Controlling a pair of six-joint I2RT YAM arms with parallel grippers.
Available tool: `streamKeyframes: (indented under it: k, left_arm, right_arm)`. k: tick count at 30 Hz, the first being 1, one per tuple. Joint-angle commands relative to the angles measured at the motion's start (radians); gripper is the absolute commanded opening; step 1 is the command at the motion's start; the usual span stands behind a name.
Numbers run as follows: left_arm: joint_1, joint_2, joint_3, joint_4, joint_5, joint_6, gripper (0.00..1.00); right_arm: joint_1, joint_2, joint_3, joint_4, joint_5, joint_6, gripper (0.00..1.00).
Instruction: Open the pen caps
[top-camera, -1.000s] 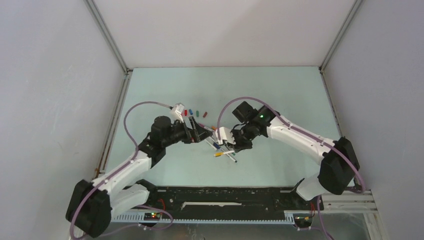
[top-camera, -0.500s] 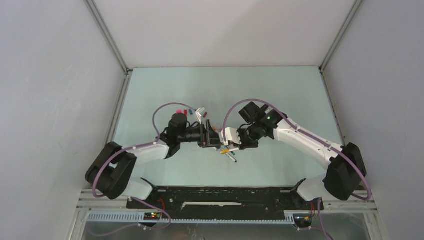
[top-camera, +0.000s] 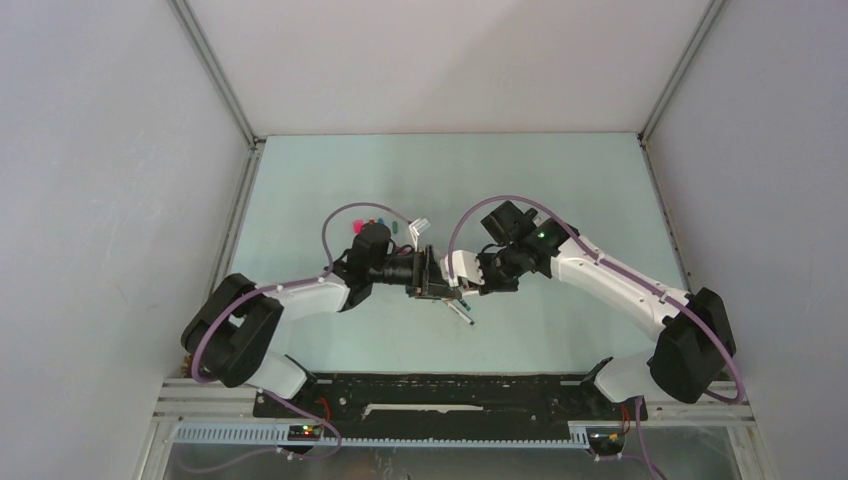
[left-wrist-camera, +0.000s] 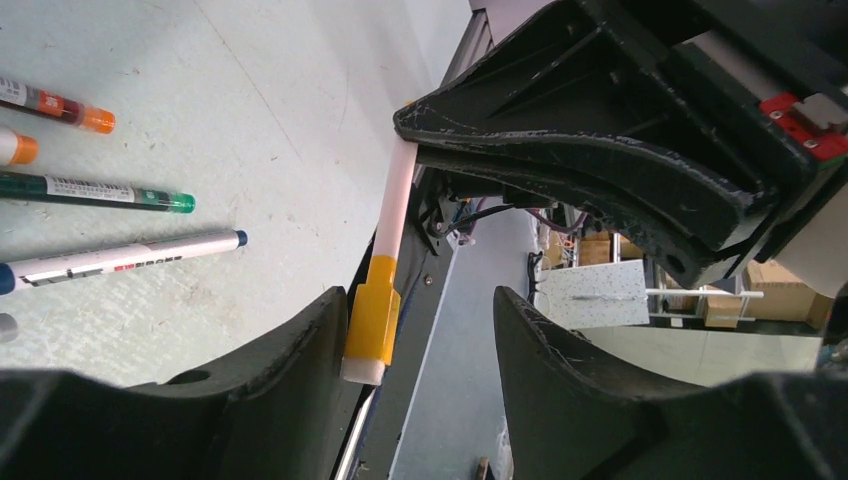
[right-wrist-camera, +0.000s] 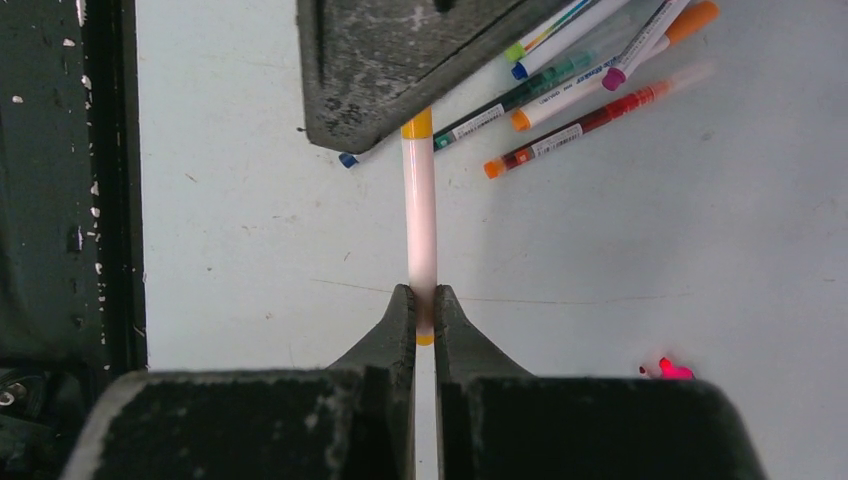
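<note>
one pen (right-wrist-camera: 419, 220) runs left-right, yellow cap (left-wrist-camera: 371, 320) leftward.

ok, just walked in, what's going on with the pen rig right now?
The right hand is shut on a white pen, holding it out toward the left arm. The left hand is open around that pen's yellow cap. The cap sits against one finger with the other standing apart, so it is not gripped and not yet off. On the table lie more pens and a loose pink cap.
</note>
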Motion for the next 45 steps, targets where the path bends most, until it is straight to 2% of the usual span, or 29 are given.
streamKeyframes:
  k: [1,5,9,11,15,16,19,22,25,31,34,38,40,43,45]
  left_arm:
    - [-0.009,-0.005,0.069,-0.106,0.009,0.095,0.58]
    - [-0.009,0.004,0.082,-0.151,0.004,0.118,0.54]
    - [-0.013,0.014,0.092,-0.156,0.011,0.118,0.44]
    - [-0.014,0.019,0.097,-0.154,0.017,0.116,0.36]
    - [-0.017,0.036,0.102,-0.137,0.033,0.104,0.03]
    - [-0.018,0.036,0.102,-0.133,0.034,0.101,0.01]
    - [-0.018,0.029,0.099,-0.132,0.030,0.105,0.00]
    - [-0.017,0.015,0.103,-0.171,0.004,0.137,0.00]
    - [-0.017,-0.005,0.099,-0.192,-0.024,0.160,0.00]
    - [-0.018,-0.061,0.092,-0.184,-0.129,0.200,0.00]
    - [-0.026,-0.113,0.084,-0.181,-0.226,0.246,0.00]
    - [-0.076,-0.238,0.050,-0.159,-0.433,0.364,0.00]
    - [-0.125,-0.300,0.020,-0.132,-0.554,0.423,0.00]
    - [-0.181,-0.381,-0.055,-0.033,-0.696,0.484,0.00]
    - [-0.214,-0.417,-0.081,0.021,-0.782,0.514,0.00]
  right_arm:
    - [-0.009,-0.029,0.001,0.034,0.019,0.021,0.00]
    - [-0.009,-0.027,0.000,0.035,0.023,0.024,0.00]
    - [-0.008,-0.027,0.001,0.037,0.024,0.025,0.00]
    - [-0.007,-0.027,0.001,0.039,0.024,0.025,0.00]
    - [-0.003,-0.033,-0.001,0.042,0.026,0.027,0.00]
    - [0.000,-0.036,-0.004,0.046,0.026,0.027,0.00]
    - [0.000,-0.047,-0.012,0.057,0.026,0.034,0.03]
    - [-0.023,-0.056,-0.012,0.083,0.015,0.077,0.30]
    - [-0.068,-0.084,-0.012,0.089,-0.048,0.105,0.47]
    - [-0.212,-0.165,0.015,0.065,-0.292,0.153,0.55]
    - [-0.312,-0.194,0.015,0.070,-0.500,0.204,0.59]
    - [-0.465,-0.186,0.008,0.159,-0.797,0.400,0.61]
    - [-0.517,-0.174,-0.025,0.272,-0.910,0.549,0.64]
    - [-0.567,-0.157,-0.135,0.648,-1.062,0.987,0.72]
    - [-0.573,-0.140,-0.237,1.070,-1.095,1.357,0.78]
